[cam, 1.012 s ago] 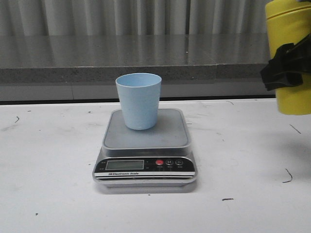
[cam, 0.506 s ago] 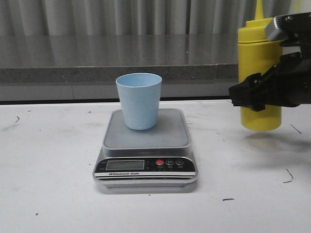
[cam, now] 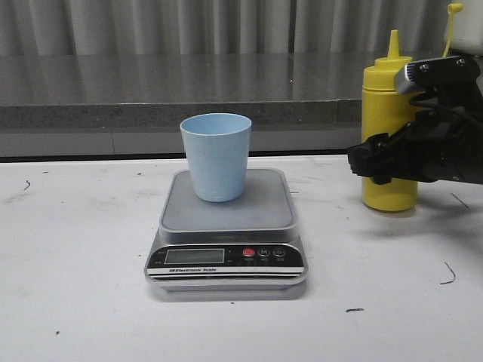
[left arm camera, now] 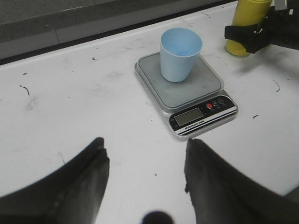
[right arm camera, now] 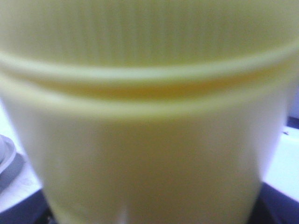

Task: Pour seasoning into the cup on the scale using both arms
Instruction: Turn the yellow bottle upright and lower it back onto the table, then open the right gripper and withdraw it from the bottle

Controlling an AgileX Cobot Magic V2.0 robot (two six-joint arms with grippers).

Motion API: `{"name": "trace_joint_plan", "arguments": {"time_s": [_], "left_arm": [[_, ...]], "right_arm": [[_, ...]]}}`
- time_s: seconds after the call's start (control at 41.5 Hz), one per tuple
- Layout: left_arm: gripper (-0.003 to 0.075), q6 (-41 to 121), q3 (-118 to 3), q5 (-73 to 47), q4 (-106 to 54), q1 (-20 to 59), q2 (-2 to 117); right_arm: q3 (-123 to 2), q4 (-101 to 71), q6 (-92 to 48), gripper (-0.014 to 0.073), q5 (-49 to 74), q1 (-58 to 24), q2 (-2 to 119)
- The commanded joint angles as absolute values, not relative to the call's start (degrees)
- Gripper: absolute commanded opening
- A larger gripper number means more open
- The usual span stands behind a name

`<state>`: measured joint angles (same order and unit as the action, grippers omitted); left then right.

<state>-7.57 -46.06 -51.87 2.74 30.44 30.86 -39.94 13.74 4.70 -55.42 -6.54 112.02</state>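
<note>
A white tabletop (cam: 75,302) fills the foreground, scuffed and flecked with small dark marks. Behind it runs a grey speckled stone ledge (cam: 151,83) with a dark gap beneath. At the back hangs a pale pleated curtain (cam: 151,26). Light is even, shadows soft.
</note>
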Motion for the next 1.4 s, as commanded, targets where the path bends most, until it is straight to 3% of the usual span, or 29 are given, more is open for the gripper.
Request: {"name": "trace_joint_plan", "arguments": {"time_s": [0.0, 0.289, 0.699, 0.988, 1.373], "left_arm": [[0.0369, -8.18, -47.55, -47.87, 2.71, 30.63, 31.01], [0.0369, -8.18, -47.55, -47.87, 2.71, 30.63, 31.01], [0.0369, -8.18, -47.55, -47.87, 2.71, 30.63, 31.01], [0.0369, -8.18, -47.55, -47.87, 2.71, 30.63, 31.01], [0.0369, -8.18, -47.55, -47.87, 2.71, 30.63, 31.01]], "right_arm": [[-41.59, 13.13, 3.88, 0.0401, -62.91, -6.3, 109.75], [-41.54, 13.13, 6.72, 0.0656, -55.57, -6.3, 109.03], [-36.82, 14.07, 8.84, 0.0654, -39.48, -8.43, 97.51], [-37.1, 14.07, 16.05, 0.0654, -8.25, -12.84, 84.34], [-40.12, 10.41, 13.79, 0.0654, 33.58, -14.77, 65.39]]}}
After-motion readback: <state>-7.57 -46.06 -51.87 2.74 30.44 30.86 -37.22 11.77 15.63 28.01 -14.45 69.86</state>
